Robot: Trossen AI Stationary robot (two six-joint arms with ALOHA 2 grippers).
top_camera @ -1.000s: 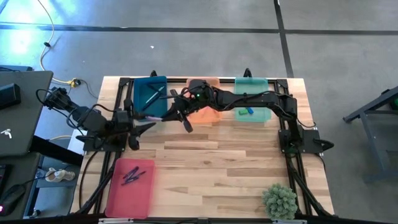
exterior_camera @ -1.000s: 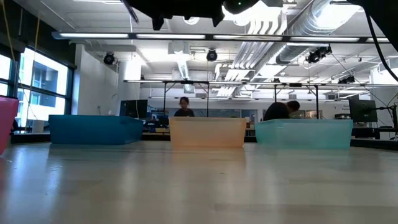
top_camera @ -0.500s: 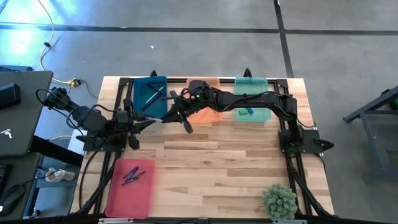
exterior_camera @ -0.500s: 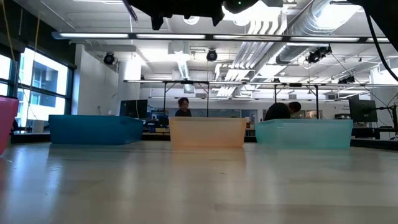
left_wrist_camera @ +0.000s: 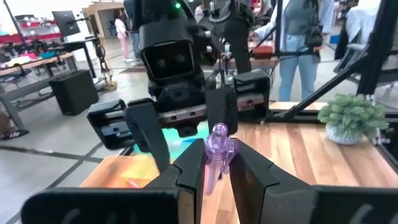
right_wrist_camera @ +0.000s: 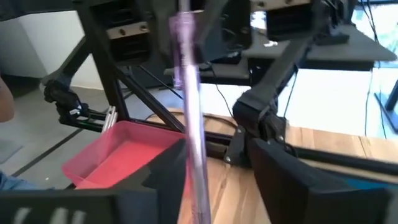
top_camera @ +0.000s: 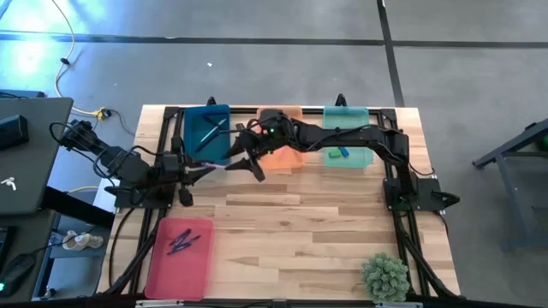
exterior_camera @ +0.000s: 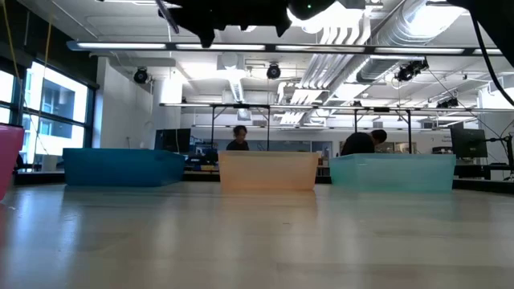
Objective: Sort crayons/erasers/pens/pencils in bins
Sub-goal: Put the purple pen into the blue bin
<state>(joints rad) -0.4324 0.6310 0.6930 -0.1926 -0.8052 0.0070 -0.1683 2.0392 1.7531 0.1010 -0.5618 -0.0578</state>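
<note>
So the handoff basically happened: the left gripper [left_wrist_camera: 217, 171] had clamped onto the translucent purple plastic pen [left_wrist_camera: 214, 155], and the right gripper [top_camera: 248, 162] had just let its jaws spread apart. Pen hung near the wooden table's [top_camera: 342, 231] far edge, beside the dark teal-blue bin [top_camera: 205, 128], probably headed for a bin next.

A wooden table [top_camera: 300, 222] carries a green plant [top_camera: 384, 275] at five o'clock. A dark desk stands off it at nine, a yellow cable [top_camera: 62, 64] at ten. Two people [exterior_camera: 238, 138] sit at desks [exterior_camera: 365, 143] far behind.
</note>
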